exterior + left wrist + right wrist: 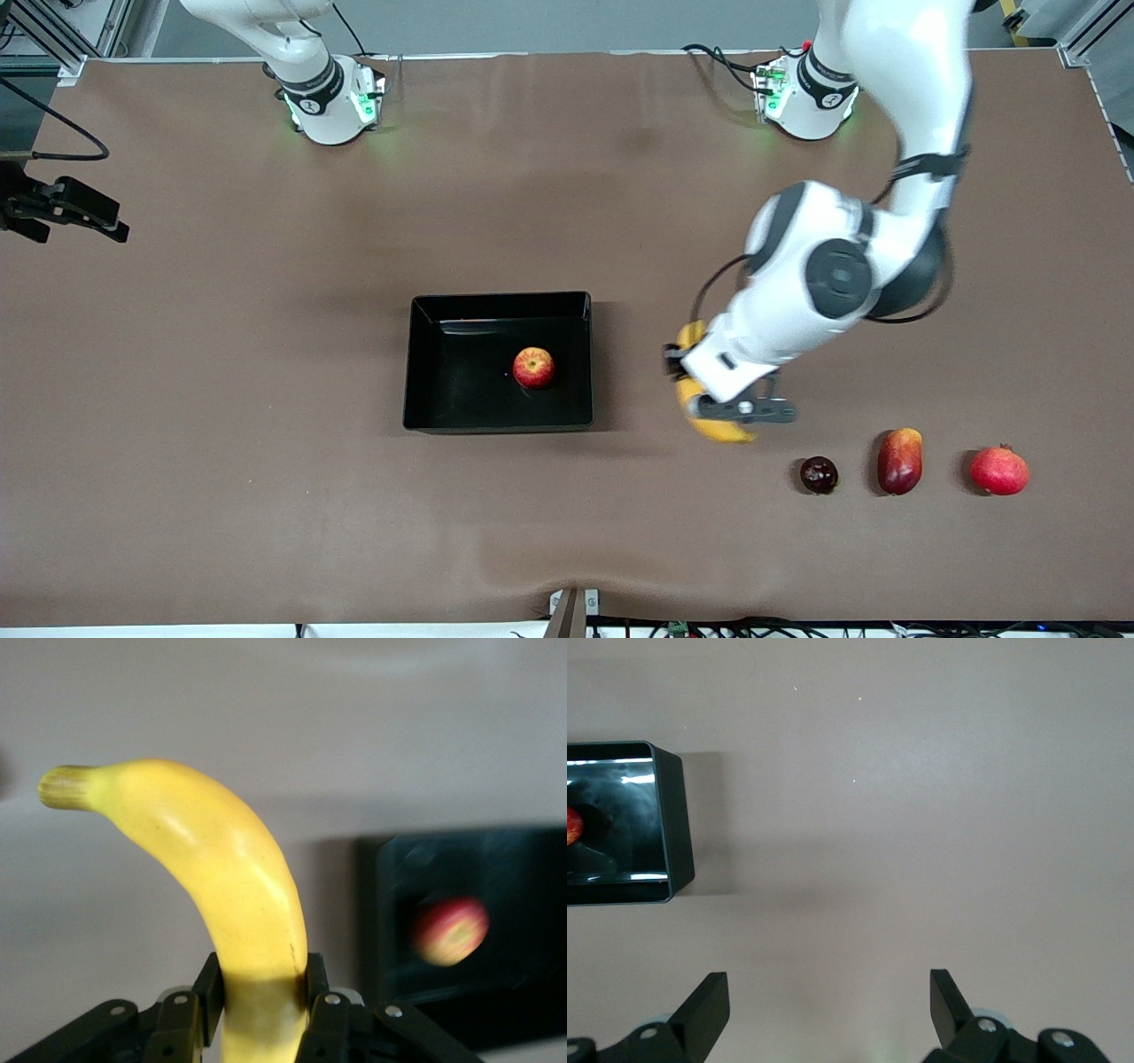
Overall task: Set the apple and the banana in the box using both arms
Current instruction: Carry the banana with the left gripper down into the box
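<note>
The apple lies in the black box, in the part toward the left arm's end. My left gripper is shut on the yellow banana and holds it over the table just beside the box, toward the left arm's end. In the left wrist view the banana sticks out from between the fingers, with the box and the apple past it. My right gripper is open and empty over bare table, with the box to one side.
Three other fruits lie in a row nearer the front camera toward the left arm's end: a dark maroon round fruit, a red-and-yellow mango-like fruit and a pomegranate.
</note>
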`<state>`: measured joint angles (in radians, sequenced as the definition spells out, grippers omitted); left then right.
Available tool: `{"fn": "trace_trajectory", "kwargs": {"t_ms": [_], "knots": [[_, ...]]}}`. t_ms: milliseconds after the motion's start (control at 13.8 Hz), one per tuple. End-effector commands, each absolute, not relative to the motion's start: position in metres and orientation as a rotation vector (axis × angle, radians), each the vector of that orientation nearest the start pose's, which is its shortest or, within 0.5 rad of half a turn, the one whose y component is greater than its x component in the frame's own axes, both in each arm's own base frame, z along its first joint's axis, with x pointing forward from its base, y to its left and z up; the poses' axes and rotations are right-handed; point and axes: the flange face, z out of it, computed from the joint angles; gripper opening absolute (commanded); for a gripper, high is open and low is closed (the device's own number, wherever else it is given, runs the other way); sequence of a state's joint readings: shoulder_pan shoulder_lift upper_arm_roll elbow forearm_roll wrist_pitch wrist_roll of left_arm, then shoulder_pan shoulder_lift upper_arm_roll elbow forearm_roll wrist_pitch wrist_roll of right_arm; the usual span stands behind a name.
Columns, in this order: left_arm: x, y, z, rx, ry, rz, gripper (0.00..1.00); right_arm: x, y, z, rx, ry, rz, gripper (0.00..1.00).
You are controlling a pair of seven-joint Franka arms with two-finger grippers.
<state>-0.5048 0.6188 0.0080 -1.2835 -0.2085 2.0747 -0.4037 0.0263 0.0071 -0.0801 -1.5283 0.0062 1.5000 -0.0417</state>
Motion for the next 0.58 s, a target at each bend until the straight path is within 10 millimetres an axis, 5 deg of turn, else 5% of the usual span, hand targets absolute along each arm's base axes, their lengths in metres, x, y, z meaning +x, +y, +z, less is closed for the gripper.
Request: {"fn": "trace_trajectory", "kwargs": {"t_ms": [0, 290, 508], "knots": [[0.646, -0.432, 0.394, -3.479, -0.175, -0.299, 0.00, 0.549, -0.027, 0.636, -3.142, 0.015, 0.046, 1.00], [0.614, -0.510, 0.379, -3.570, -0.405, -0.429, 0.00, 0.549, -0.028, 0.636, -3.142, 0.017, 0.046, 1.00], [0.584, -0.558, 0.338, -3.613, -0.478, -0.517, 0.00, 0.549, -0.028, 0.636, -3.142, 0.017, 0.046, 1.00]]}}
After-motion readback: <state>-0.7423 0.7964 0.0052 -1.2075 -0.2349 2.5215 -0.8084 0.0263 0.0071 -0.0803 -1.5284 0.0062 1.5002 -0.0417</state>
